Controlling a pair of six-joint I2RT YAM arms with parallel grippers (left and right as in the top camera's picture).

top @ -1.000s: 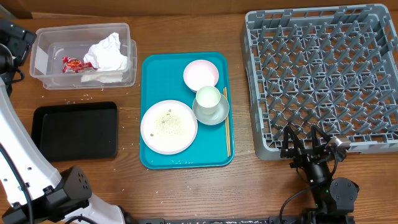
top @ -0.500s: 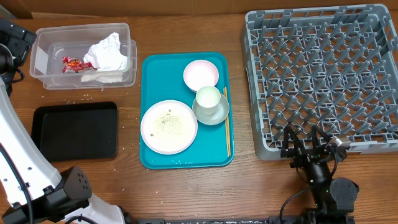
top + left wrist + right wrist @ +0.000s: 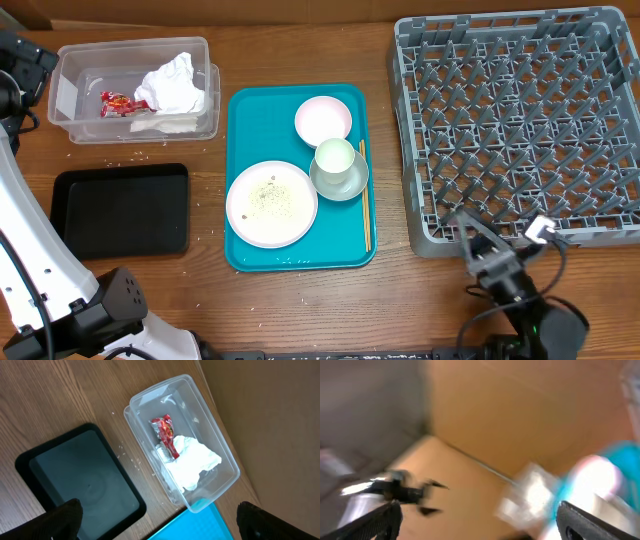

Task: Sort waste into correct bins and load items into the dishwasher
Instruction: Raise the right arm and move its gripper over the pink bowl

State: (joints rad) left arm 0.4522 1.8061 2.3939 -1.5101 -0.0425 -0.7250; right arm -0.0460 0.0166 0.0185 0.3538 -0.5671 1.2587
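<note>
Black right claw [image 3: 503, 240]: fingers spread wide, nothing held, well above the table [image 3: 300, 310] at the near edge of the dish rack [image 3: 412, 215]. Wrist view blurred; no further detail readable.

On the near half of the teal tray [image 3: 240, 130]: white plate [image 3: 271, 203], lying flat, specked with food residue. Judged stiff, smooth, likely slippery and possibly breakable. Grip at the rim, one finger over and one under. Expect to need a tilt, or a slide to the tray edge, to get beneath it. Clear the residue before racking.

Along the tray's right side: chopsticks [image 3: 365, 205], lying together just beside the bowl [image 3: 345, 183]. Light, thin, prone to roll and to split apart. Pinch both near mid-length.

Further back: cup [image 3: 334, 155] standing inside the bowl. Lift the cup first, by its wall. Bowl judged heavier and rigid; take at the lip. Behind these: pink plate [image 3: 323, 120], small, apparently clean. Use the same rim grip.

Left side: black tray [image 3: 120, 210], nothing in it. Loose rice grains [image 3: 130, 158] scattered on the table just behind it, too small to pinch singly. Beyond: tub [image 3: 70, 95] holding napkins [image 3: 172, 85] and wrapper [image 3: 117, 102], both judged soft and light.

Left claw [image 3: 160, 522]: fingers wide apart, holding nothing, high above tub and black tray.
</note>
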